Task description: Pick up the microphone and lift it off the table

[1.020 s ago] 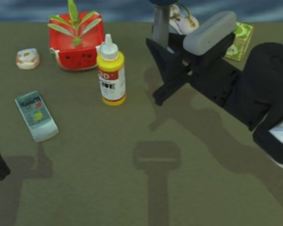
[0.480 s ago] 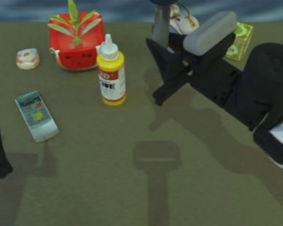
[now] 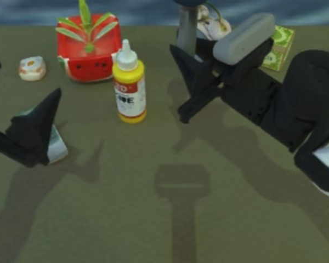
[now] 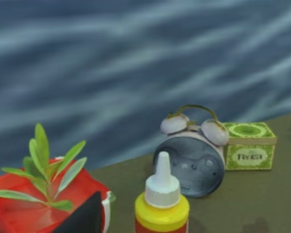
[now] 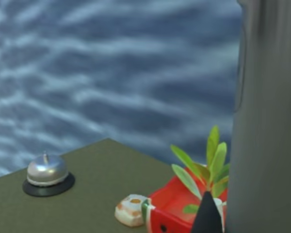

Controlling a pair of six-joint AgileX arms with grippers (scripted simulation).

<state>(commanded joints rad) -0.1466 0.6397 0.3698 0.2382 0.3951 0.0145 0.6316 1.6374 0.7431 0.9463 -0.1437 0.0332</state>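
Observation:
The microphone's grey handle point(image 3: 187, 30) stands upright at the back middle, lifted above the olive table point(image 3: 115, 213), with its dark head point(image 3: 189, 2) cut off by the frame edge. My right gripper point(image 3: 185, 57) is shut on it, and its black fingers point(image 3: 193, 71) reach in from the right. In the right wrist view the handle point(image 5: 266, 116) fills the side as a wide grey column beside one fingertip point(image 5: 206, 214). My left gripper point(image 3: 27, 79) hangs open over the table's left side, with one finger point(image 3: 39, 120) above the remote.
A white-and-teal remote point(image 3: 56, 148) is mostly covered by the left finger. A yellow bottle point(image 3: 129, 87), a red watermelon planter point(image 3: 89, 52) and a small white piece point(image 3: 32, 68) stand at the back left. An alarm clock point(image 3: 213, 24) and a green box point(image 3: 279, 48) sit behind the right arm. A bell point(image 5: 47, 174) sits near the table edge.
My left gripper has risen and swung in from the left edge to over the remote. The right arm and the microphone have not moved.

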